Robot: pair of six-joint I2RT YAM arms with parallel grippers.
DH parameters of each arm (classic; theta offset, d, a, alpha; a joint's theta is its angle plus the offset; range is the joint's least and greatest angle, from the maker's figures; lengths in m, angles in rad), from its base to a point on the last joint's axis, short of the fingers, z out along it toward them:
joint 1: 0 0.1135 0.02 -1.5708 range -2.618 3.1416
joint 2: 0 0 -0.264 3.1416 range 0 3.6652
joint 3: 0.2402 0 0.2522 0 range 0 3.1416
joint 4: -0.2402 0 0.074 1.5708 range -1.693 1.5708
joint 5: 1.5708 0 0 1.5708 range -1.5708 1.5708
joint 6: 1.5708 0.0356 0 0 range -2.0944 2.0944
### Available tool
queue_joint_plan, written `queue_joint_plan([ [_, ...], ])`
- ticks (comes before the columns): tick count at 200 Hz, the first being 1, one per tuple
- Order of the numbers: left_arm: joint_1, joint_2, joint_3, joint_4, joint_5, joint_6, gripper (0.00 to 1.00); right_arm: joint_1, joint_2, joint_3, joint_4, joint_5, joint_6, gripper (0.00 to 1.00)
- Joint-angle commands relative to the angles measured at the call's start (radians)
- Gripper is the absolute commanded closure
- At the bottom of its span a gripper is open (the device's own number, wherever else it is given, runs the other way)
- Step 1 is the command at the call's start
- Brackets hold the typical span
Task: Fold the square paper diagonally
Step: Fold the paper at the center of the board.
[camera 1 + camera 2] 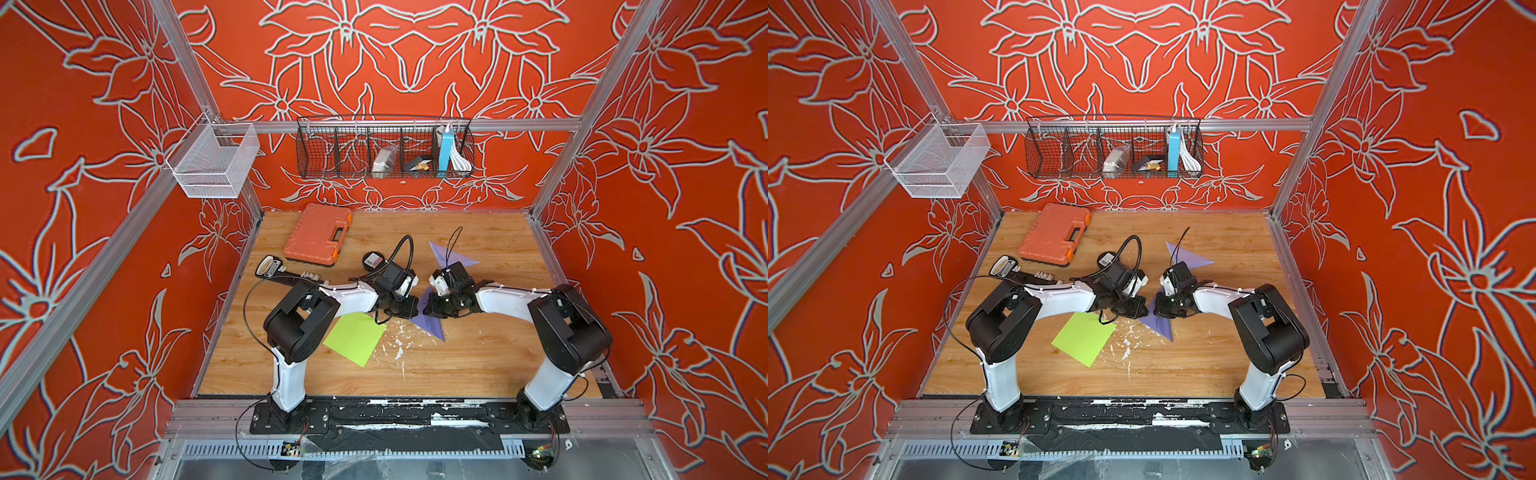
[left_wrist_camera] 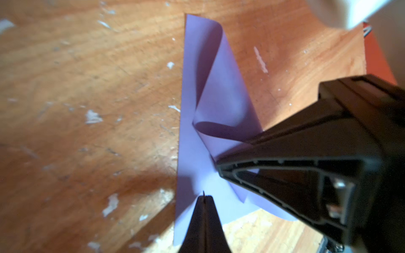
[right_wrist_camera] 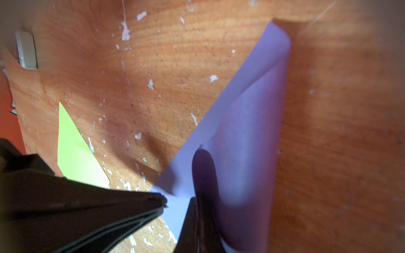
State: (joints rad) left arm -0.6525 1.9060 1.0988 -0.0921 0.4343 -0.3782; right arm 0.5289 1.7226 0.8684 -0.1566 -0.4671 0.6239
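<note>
- The purple paper [image 1: 428, 323] lay near the middle of the table [image 1: 478, 365], between the two arms. One corner was curled over the sheet, and the bend was round rather than creased.
- The left gripper [image 2: 203, 197], jaws closed, rested its tip on the flat lower layer near one edge, apparently to pin the sheet against sliding.
- The right gripper [image 3: 196, 203], jaws closed, bore on the curled-over layer. Whether paper lay between its jaws could not be told.
- The fold appeared incomplete: the bend had yet to be pressed flat.
- A green paper [image 1: 355, 338] lay flat nearby, clear of the work.
</note>
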Motion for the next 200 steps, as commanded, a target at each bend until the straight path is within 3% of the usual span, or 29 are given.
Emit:
queue_joint_plan([
  [1,0.004,0.007,0.028,-0.023,0.030,0.015,1.00,0.010,-0.004,0.009,-0.055,0.038,0.008,0.97],
  [200,0.005,0.083,0.092,-0.129,0.028,0.035,1.00,0.028,-0.080,0.035,-0.109,0.040,0.016,0.96],
])
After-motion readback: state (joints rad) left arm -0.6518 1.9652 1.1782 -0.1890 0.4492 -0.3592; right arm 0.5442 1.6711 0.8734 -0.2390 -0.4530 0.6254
